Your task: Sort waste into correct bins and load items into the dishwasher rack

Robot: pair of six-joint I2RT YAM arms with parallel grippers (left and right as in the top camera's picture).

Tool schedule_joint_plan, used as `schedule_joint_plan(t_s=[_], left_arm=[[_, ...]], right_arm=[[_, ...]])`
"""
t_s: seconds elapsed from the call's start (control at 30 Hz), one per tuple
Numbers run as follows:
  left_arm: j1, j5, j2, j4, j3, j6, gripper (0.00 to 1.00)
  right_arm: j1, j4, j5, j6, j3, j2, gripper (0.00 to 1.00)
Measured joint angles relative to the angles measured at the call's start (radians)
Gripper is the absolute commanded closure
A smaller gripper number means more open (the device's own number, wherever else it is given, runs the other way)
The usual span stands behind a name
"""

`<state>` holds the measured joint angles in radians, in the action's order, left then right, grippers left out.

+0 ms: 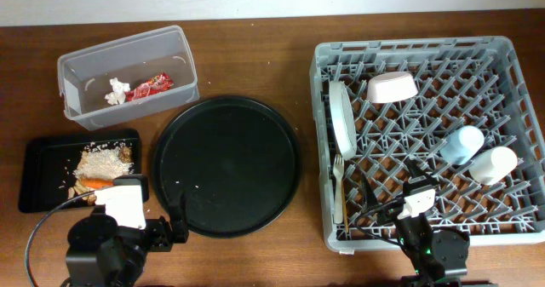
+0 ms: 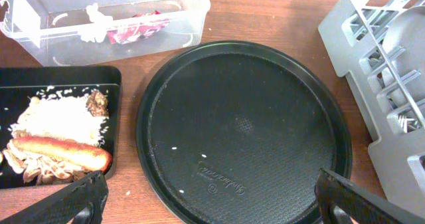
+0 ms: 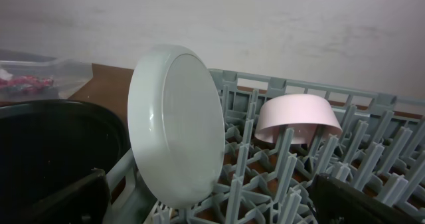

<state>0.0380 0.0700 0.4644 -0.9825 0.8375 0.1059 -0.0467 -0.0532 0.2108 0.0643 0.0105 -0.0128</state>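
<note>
The clear tub [image 1: 128,57] holds the crumpled tissue [image 1: 117,91] and the red wrapper [image 1: 152,86]. Rice scraps [image 1: 104,159] and the carrot [image 1: 100,183] lie in the shallow black tray [image 1: 43,155]. In the grey rack [image 1: 511,83] the plate [image 1: 342,117] stands on edge, with the cream bowl [image 1: 392,87] behind it. The blue cup [image 1: 461,144], white cup [image 1: 494,163] and fork [image 1: 339,189] are also in the rack. My left gripper [image 2: 209,187] hangs open and empty over the round tray's near rim. My right gripper [image 3: 209,187] is open and empty, facing the plate [image 3: 176,124].
The large round black tray [image 1: 226,163] sits between the bins and the rack, with a few rice grains on it. The rack's left wall [image 2: 372,71] lies just to its right. Both arm bases are at the table's front edge.
</note>
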Motion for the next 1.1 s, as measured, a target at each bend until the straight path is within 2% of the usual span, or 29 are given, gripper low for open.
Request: schedule_joint_plan(t_s=[0.2,0.3,0.43,0.47,0.5,0.57,0.63,0.67,0.77,1.1], left_arm=[[0.000,-0.053,-0.029,0.009,-0.016,0.001,0.01],[0.000,-0.079,-0.148,0.109,-0.161,0.003,0.01],[0.000,-0.083,-0.308,0.385,-0.426,0.004,0.01],[0.000,-0.085,-0.351,0.497,-0.498,0.005,0.01],[0.000,-0.086,-0.378,0.516,-0.537,0.006,0.01],[0.000,-0.087,-0.420,0.771,-0.654,0.007,0.01],[-0.002,-0.086,-0.449,0.949,-0.762,0.007,0.01],[-0.002,-0.086,-0.449,0.970,-0.781,0.007,0.01],[-0.002,-0.098,-0.452,0.898,-0.822,0.007,0.01],[-0.002,-0.101,-0.452,0.900,-0.822,0.007,0.01]], right_arm=[[0.000,0.000,0.000,-0.001,0.000,0.000,0.01],[0.000,0.000,0.001,0.000,0.000,0.001,0.01],[0.000,0.000,0.004,0.000,0.000,0.001,0.01],[0.000,0.000,0.004,0.000,0.000,0.001,0.01],[0.000,0.000,0.004,0.000,0.000,0.001,0.01],[0.000,0.000,0.004,0.000,0.000,0.001,0.01],[0.000,0.000,0.005,0.000,0.000,0.001,0.01],[0.000,0.001,0.005,0.000,0.000,0.001,0.01],[0.000,0.000,0.005,0.000,0.000,0.001,0.01],[0.000,0.000,0.005,0.000,0.000,0.001,0.01]])
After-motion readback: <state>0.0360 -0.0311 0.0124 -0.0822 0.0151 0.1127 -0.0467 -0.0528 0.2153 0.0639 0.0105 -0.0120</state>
